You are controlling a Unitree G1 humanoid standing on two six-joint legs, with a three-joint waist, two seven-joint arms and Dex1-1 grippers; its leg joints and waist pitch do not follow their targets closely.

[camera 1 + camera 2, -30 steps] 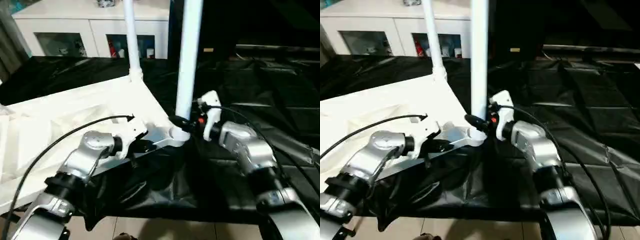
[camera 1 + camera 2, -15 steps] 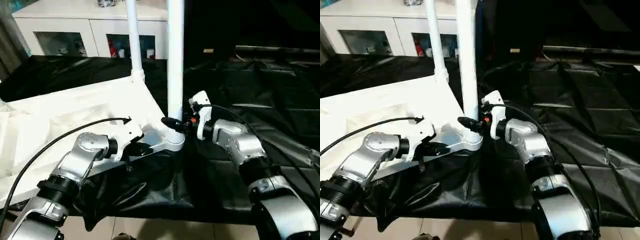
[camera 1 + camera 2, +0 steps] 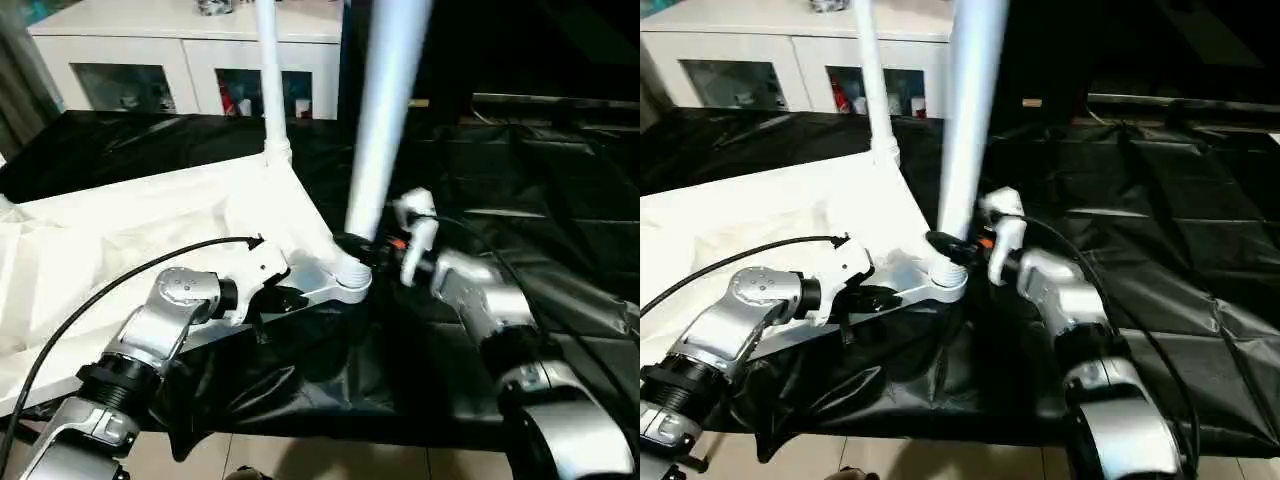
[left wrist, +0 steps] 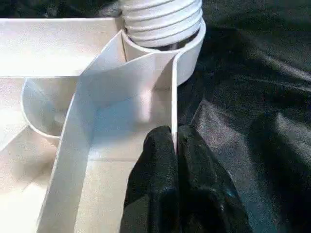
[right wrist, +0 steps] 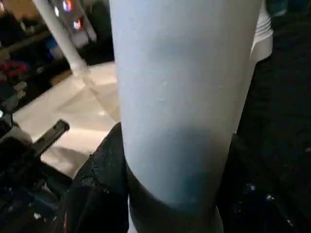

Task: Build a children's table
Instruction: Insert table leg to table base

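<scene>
The children's table top (image 3: 150,215) lies upside down on black sheeting, ribbed underside up. One white leg (image 3: 268,80) stands upright in its far corner socket. A second leg (image 3: 385,120) sits with its threaded end (image 4: 163,19) in the near corner socket (image 3: 350,275), its top leaning right. My right gripper (image 3: 362,248) is shut on this leg just above the socket, with black fingers (image 5: 104,170) either side of it. My left gripper (image 4: 175,141) is shut on the top's rim wall beside that socket.
A white cabinet with glass doors (image 3: 180,70) stands at the back left. Crinkled black sheeting (image 3: 520,160) covers the work surface to the right. The sheet's front edge drops to the floor (image 3: 300,455) near me. A black cable (image 3: 130,275) arcs over my left forearm.
The near leg stood upright half a second ago and now leans with its top to the right. My right wrist has turned slightly with it. The left gripper keeps its hold on the rim.
</scene>
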